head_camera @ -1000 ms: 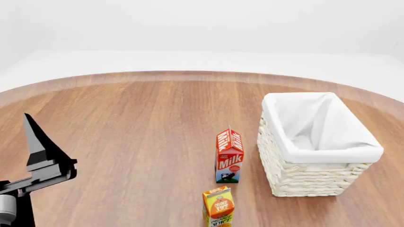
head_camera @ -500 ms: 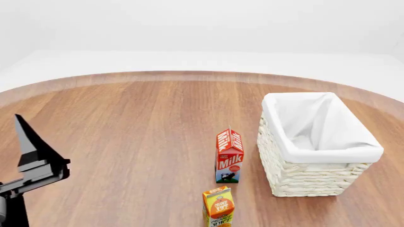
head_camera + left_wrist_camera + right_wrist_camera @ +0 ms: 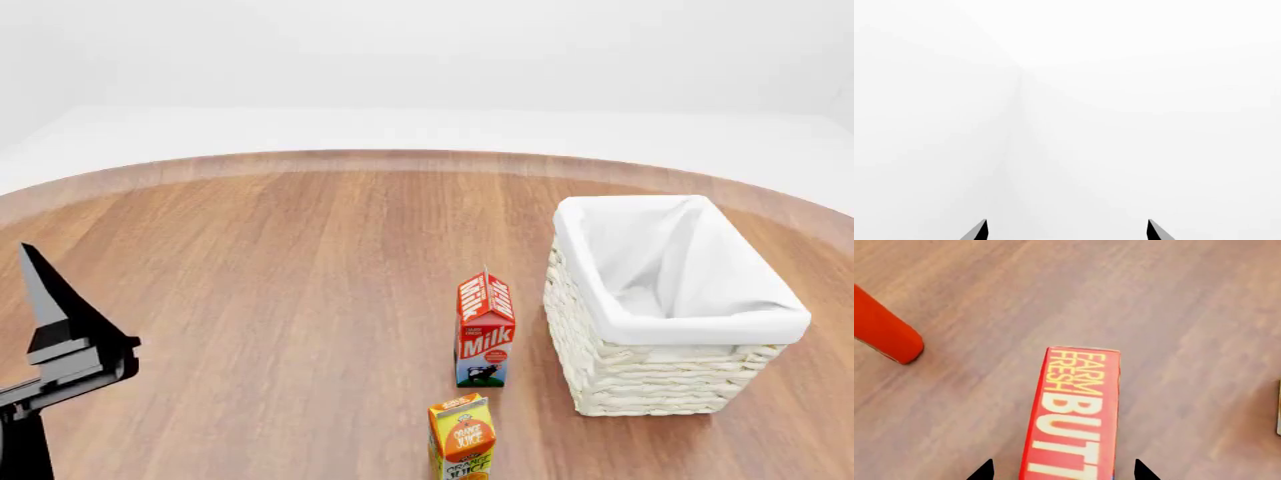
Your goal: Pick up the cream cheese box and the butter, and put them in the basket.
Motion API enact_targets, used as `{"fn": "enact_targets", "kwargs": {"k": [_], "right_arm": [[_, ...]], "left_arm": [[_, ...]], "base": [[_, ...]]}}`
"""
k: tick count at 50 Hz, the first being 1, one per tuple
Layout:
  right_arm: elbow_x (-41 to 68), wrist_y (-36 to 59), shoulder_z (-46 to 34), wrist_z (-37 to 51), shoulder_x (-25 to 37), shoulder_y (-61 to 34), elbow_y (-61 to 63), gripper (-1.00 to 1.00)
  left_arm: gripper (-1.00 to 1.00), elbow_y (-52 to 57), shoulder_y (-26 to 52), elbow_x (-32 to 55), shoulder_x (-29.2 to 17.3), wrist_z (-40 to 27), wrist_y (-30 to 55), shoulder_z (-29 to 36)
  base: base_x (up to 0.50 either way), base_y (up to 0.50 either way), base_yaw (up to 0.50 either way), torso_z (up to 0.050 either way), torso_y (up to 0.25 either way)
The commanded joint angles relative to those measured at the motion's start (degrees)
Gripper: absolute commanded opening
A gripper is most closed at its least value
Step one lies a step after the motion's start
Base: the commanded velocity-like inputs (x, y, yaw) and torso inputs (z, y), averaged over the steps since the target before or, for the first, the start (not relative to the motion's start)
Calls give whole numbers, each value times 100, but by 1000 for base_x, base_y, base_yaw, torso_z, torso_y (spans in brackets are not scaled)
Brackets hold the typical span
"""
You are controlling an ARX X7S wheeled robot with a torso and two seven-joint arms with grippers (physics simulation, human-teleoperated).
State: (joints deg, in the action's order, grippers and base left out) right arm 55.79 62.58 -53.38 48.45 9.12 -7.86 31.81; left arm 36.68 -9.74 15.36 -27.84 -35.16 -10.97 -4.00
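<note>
1. Butter, right tool: the red box with yellow "FARM FRESH" lettering lies flat on the wooden desk, lengthwise between the two dark fingertips. The jaws stand spread, one tip on each long side; contact with the box is not evident.
2. Step in hand, as judged: closing on the butter. Best done by keeping the box centred between the tips, jaws square to its long sides, descending enough to catch the side faces, then squeezing evenly so the box does not twist.
3. Left tool: tips apart, nothing between them, facing blank white background. In the head view it sits raised at the desk's left edge, well apart from everything.
4. Basket: white-lined wicker, on the desk's right side, liner showing no contents from this angle.
5. Other items: milk carton just beside the basket; orange juice carton nearer the robot, cut off at the frame edge.
6. Not determinable: cream cheese box, not seen in any view; butter's near end, cropped; a red rounded object and a pale sliver at the wrist view's borders, unidentified; right arm absent from the head view.
</note>
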Motion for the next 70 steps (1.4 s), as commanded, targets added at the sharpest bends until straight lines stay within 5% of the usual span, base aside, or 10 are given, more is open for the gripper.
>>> {"fn": "enact_targets", "kwargs": {"k": [1,53,54,70], "right_arm": [[-39,-175,210,-290,-80,47,-206,100],[-210,-569,-150,-642,-4,46,-898,100],[-257,-580,-202,-658,9,18,-885,-100],[-483,-558,-455,-422,82,-182,-589,-100]], "left_arm": [[100,-94,-9,-111,112,137,-117,-132],[100,-209,-97,-57,106,76,-226,-250],[100,-213,-99,-55,107,76,-232,-253],[100,-216,-94,-39,97,73,-236,-247]], "base": [[0,0,0,0,0],[0,0,0,0,0],[0,0,0,0,0],[0,0,0,0,0]]}}
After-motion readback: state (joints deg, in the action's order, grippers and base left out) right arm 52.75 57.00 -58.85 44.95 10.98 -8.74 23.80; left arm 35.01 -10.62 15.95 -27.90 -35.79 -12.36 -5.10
